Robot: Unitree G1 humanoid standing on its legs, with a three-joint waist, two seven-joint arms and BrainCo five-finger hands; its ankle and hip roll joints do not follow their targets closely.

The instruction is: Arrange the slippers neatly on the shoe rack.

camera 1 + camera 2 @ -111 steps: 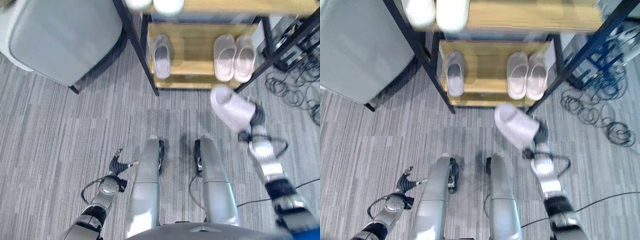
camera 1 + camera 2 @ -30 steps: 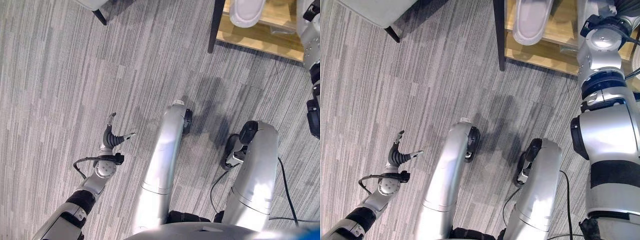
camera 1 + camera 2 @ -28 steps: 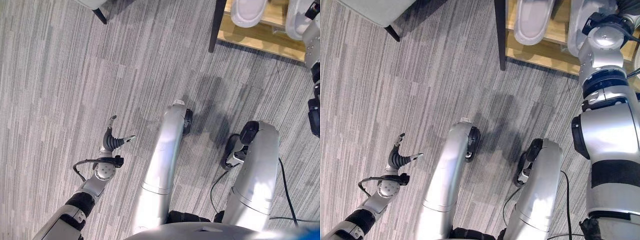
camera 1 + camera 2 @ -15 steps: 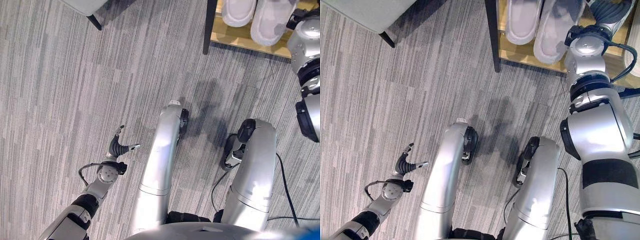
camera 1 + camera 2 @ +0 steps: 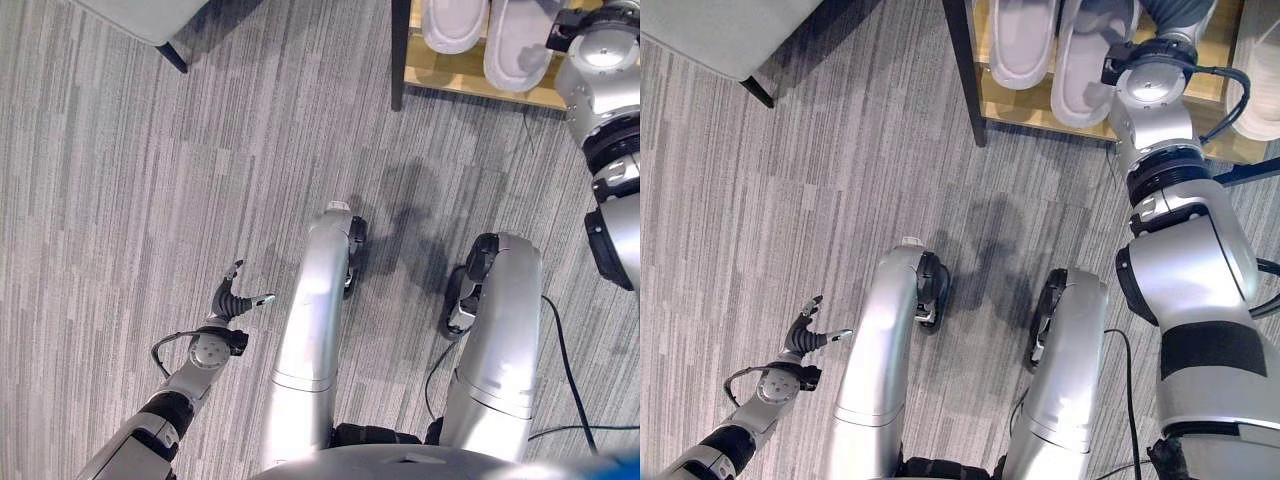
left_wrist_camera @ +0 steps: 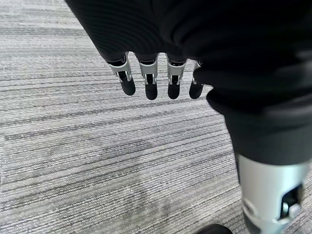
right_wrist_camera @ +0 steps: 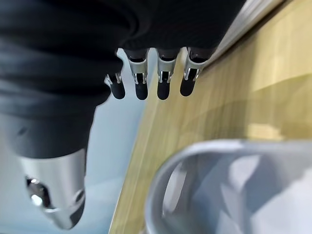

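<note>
Two pale slippers are seen side by side on the wooden shelf of the rack (image 5: 1040, 110), the left slipper (image 5: 1020, 45) just beside the right slipper (image 5: 1082, 70), heels toward the shelf's front edge. The right hand (image 7: 151, 80) is reached in over the shelf, close above the right slipper, whose open rim is seen near in the right wrist view; its fingers are held straight and apart, with nothing clasped. The left hand (image 5: 232, 297) is hung low over the carpet (image 5: 150, 180), fingers relaxed and spread, empty. The placing step is judged all but done, the slipper set down and released. What the next move seems to call for is a clean withdrawal of the right hand, so that the heel is not dragged out of line, and perhaps a light push to square the pair.
</note>
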